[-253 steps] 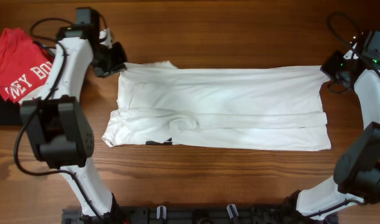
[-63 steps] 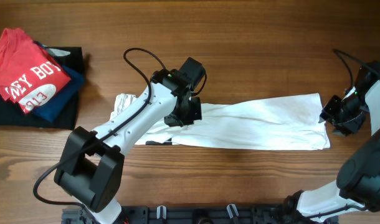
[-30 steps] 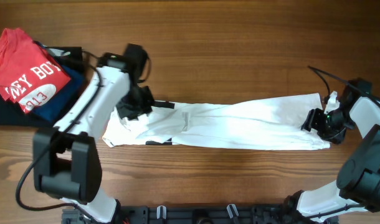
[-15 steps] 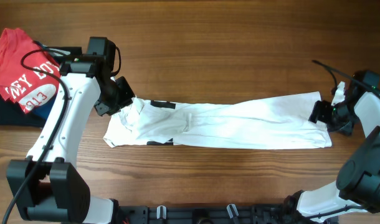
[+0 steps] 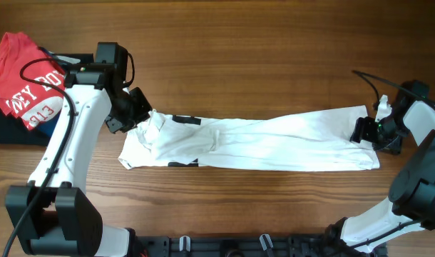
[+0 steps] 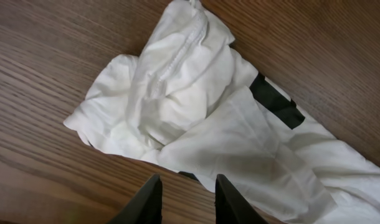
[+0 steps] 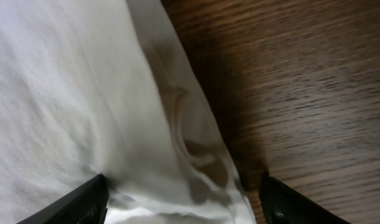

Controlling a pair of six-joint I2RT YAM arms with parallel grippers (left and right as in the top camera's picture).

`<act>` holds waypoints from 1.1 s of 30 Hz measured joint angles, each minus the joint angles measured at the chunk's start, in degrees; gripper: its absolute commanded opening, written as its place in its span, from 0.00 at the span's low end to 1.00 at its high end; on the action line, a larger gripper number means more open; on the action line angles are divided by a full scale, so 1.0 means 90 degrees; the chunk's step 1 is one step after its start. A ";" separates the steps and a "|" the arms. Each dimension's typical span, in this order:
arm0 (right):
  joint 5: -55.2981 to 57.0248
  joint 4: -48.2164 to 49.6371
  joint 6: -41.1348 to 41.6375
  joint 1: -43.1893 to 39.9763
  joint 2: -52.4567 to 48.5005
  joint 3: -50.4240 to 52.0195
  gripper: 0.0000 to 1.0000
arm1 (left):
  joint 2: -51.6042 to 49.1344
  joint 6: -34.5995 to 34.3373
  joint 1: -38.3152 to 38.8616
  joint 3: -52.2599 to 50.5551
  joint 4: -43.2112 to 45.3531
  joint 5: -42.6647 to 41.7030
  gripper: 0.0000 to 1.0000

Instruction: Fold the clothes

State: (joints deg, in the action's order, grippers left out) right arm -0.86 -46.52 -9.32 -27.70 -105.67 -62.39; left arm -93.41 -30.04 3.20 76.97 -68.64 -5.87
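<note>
- White T-shirt (image 5: 274, 141) lies as a long strip across the desk (image 5: 274, 50), left end bunched w/ black stripes peeking out
- left gripper (image 6: 187, 180): slightly parted, empty, just above that bunch
- right gripper (image 7: 182, 180): spread wide over the opp. hem, holding nothing

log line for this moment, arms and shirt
phase: mid-fold | T-shirt: long narrow strip on table, bunched at left arm's end | left end effector: open, above bunched end | right end effector: open, above opposite edge
</note>
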 measured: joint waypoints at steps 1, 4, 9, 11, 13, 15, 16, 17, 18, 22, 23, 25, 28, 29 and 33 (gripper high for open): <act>-0.0049 -0.0017 -0.0012 0.0000 0.0000 -0.0002 0.70 | 0.0000 0.0000 -0.0029 0.0000 -0.0002 0.0000 0.28; -0.0265 -0.0085 -0.0153 0.0000 -0.0010 -0.0002 0.60 | 0.0000 0.0002 -0.0114 0.0000 0.0005 0.0000 0.28; -0.0627 -0.0090 -0.0413 0.0000 -0.0012 -0.0002 0.08 | 0.0000 0.0002 -0.0231 0.0000 0.0005 0.0000 0.28; -0.0733 -0.0083 -0.0452 0.0000 -0.0012 -0.0002 0.04 | 0.0000 0.0000 -0.0253 0.0000 0.0002 0.0000 0.28; -0.0753 -0.0053 -0.0374 0.0000 -0.0012 -0.0002 0.04 | 0.0000 0.0002 -0.0253 0.0000 0.0002 0.0000 0.28; -0.0746 0.0022 -0.0136 0.0000 -0.0012 -0.0002 0.04 | 0.0000 0.0000 -0.0253 0.0000 0.0005 0.0000 0.28; -0.0719 0.0058 0.0022 0.0000 -0.0012 -0.0002 0.04 | 0.0000 0.0002 -0.0253 0.0000 0.0002 0.0000 0.28; -0.0675 0.0066 0.0197 0.0002 -0.0012 -0.0017 0.04 | 0.0000 0.0000 -0.0253 0.0000 0.0002 0.0000 0.28; -0.0605 0.0080 0.0335 0.0002 -0.0012 -0.0044 0.04 | 0.0000 0.0002 -0.0253 0.0000 0.0002 0.0000 0.28; -0.0051 -0.0002 0.0986 -0.0015 -0.0027 -0.0588 0.04 | 0.0000 0.0000 -0.0253 0.0000 0.0002 0.0000 0.28; 0.0073 -0.0073 0.1127 -0.0039 -0.0027 -0.0816 0.04 | 0.0000 0.0002 -0.0253 0.0000 0.0005 0.0000 0.28; 0.0301 -0.0236 0.1333 -0.0112 -0.0027 -0.1214 0.04 | 0.0000 0.0002 -0.0253 0.0000 0.0002 0.0000 0.28; 0.0682 -0.0602 0.1528 -0.0238 -0.0027 -0.1761 0.04 | 0.0000 0.0000 -0.0253 0.0000 0.0000 0.0000 0.28; 0.0775 -0.0799 0.1581 -0.0267 -0.0027 -0.1931 0.04 | 0.0000 0.0002 -0.0253 0.0000 0.0017 0.0000 0.29; 0.0879 -0.1433 0.1729 -0.0114 -0.0027 -0.2254 0.04 | 0.0000 0.0002 -0.0253 0.0000 0.0104 -0.0027 0.29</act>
State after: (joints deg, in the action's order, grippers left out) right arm 7.05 -59.42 6.24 -28.73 -105.91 -82.67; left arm -93.41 -30.02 0.93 76.97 -67.70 -6.11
